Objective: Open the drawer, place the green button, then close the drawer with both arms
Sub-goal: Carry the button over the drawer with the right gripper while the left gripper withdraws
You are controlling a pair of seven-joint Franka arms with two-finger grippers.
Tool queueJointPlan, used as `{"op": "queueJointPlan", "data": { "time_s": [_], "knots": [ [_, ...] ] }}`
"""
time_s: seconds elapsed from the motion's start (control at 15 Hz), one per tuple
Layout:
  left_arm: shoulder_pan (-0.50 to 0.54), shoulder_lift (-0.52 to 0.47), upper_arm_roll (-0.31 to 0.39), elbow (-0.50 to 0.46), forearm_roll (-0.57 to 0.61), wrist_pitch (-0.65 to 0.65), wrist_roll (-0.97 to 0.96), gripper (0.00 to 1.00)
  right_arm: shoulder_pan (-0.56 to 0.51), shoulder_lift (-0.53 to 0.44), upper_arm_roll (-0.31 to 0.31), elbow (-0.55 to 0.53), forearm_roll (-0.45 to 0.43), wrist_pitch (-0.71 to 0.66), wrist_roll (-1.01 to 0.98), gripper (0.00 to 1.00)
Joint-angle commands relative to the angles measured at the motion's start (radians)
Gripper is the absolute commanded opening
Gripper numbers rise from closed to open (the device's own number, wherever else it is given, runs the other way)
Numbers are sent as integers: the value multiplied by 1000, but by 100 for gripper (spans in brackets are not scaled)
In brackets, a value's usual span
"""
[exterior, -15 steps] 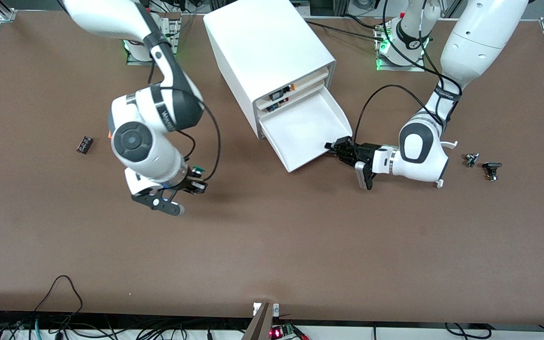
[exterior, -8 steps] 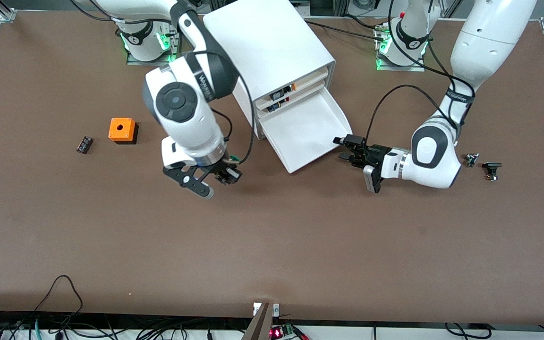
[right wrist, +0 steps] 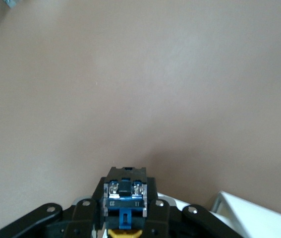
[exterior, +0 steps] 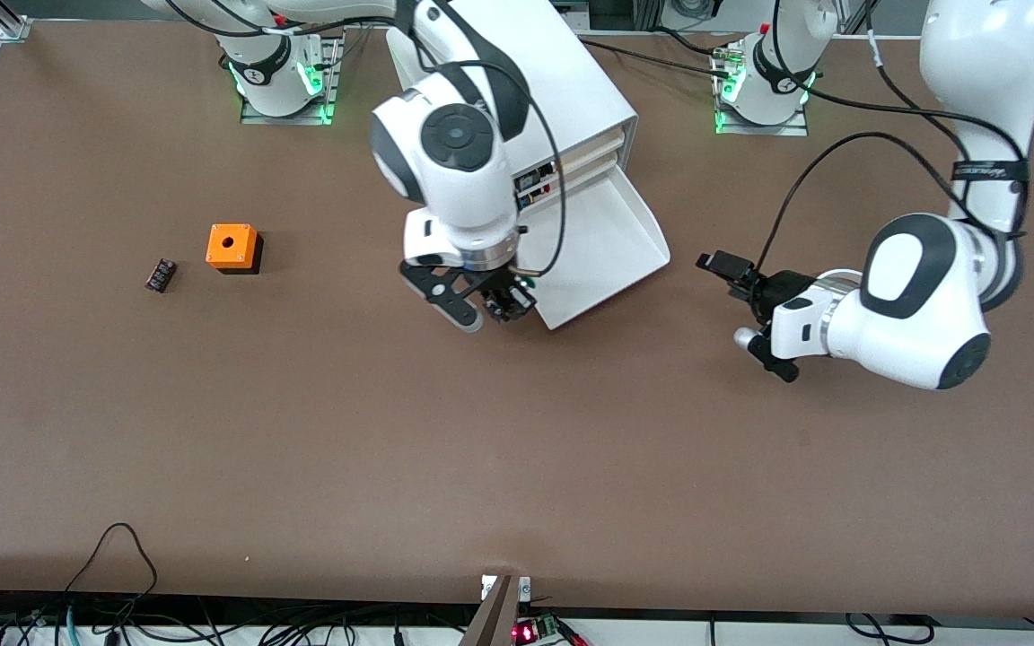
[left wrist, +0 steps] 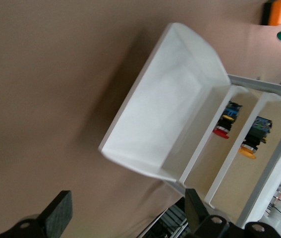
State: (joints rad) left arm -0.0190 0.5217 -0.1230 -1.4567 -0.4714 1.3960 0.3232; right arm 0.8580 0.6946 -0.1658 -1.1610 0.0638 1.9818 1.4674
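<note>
The drawer (exterior: 611, 235), lowest in the white cabinet (exterior: 499, 81), stands pulled out with a bare white inside. It also shows in the middle of the left wrist view (left wrist: 165, 114). My right gripper (exterior: 490, 309) is shut on the button (exterior: 506, 301) and hangs over the table by the drawer's front corner. In the right wrist view the button's blue base (right wrist: 125, 201) sits between the fingers, and the drawer's white corner (right wrist: 252, 213) shows beside them. My left gripper (exterior: 732, 280) is open and empty over the table, apart from the drawer front, toward the left arm's end; it also shows in the left wrist view (left wrist: 125, 220).
An orange cube with a hole (exterior: 232, 247) and a small black part (exterior: 160, 274) lie toward the right arm's end. The upper drawers show red and orange parts (left wrist: 222, 131). Black cables trail from both wrists.
My right arm has carried the button across the table to the drawer's front corner. My left gripper has drawn back from the drawer front toward the left arm's end.
</note>
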Motion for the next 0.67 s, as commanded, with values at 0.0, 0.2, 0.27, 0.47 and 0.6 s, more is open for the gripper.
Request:
{"op": "queueJointPlan", "data": {
  "time_s": [0.0,0.2,0.27,0.47,0.6],
  "knots": [
    [-21,20,0,162,146,-116,-186,100,39,115,-8,121,-50,15,129,0],
    [-25,18,-17,277,322,-176,-273,100,68,167,-6,123,-55,112,250,0],
    [-25,17,-17,309,367,-186,-271,100,82,184,-6,123,-55,133,283,0],
    [-38,18,-3,406,465,-160,-262,100,110,224,-8,123,-56,182,361,0],
    [-30,17,2,415,467,-89,-263,100,128,253,-8,123,-58,216,415,0]
  ]
}}
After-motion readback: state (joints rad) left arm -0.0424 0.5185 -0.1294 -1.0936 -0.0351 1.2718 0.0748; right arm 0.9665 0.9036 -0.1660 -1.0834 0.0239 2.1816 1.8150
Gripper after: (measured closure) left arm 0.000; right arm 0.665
